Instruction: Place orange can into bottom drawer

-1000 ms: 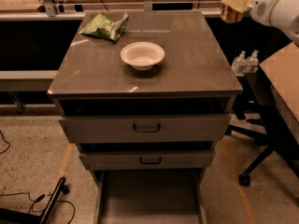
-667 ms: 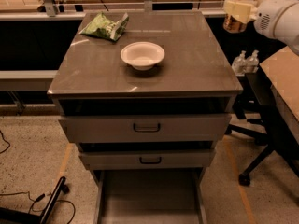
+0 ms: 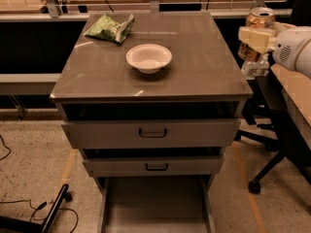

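The orange can [image 3: 257, 19], orange-brown with a silver top rim, is held upright in my gripper [image 3: 253, 39] off the right edge of the grey cabinet, well above its top. The pale fingers [image 3: 252, 37] close across the can's middle and hide part of its label. My white arm [image 3: 294, 50] comes in from the right. The bottom drawer [image 3: 155, 208] is pulled out at the foot of the cabinet, a flat grey tray with side rails, and nothing shows in it.
A white bowl [image 3: 148, 58] and a green snack bag [image 3: 111, 28] lie on the cabinet top [image 3: 204, 76]. The two upper drawers [image 3: 151, 132] with black handles stand slightly open. A table edge [image 3: 294, 98] and a chair base [image 3: 255, 186] are at the right. Cables [image 3: 29, 210] lie on the floor at the left.
My gripper with the can has moved downward and a little forward along the cabinet's right side. The bowl, bag and drawers have not moved.
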Tool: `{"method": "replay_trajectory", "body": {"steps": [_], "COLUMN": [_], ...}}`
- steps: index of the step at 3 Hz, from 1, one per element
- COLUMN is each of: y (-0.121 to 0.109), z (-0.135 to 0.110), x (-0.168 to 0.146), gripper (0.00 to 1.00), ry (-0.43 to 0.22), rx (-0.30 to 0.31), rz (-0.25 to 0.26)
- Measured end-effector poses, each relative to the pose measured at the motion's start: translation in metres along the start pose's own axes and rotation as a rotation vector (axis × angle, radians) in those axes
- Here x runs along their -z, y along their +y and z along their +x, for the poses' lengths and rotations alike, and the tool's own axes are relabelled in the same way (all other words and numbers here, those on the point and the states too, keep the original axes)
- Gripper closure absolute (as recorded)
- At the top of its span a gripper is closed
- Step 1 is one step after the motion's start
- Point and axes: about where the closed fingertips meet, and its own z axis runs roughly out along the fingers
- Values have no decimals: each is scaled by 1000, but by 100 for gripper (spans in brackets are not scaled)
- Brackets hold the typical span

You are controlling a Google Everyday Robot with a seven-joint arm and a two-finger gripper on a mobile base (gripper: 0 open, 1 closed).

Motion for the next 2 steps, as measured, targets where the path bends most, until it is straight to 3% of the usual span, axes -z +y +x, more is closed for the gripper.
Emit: {"method": "replay_trajectory", "body": {"steps": [2], "y": [32], "z": [64], "x": [82], "gripper": [100], "ry": [47], "rx": [-103], "rz": [23]}}
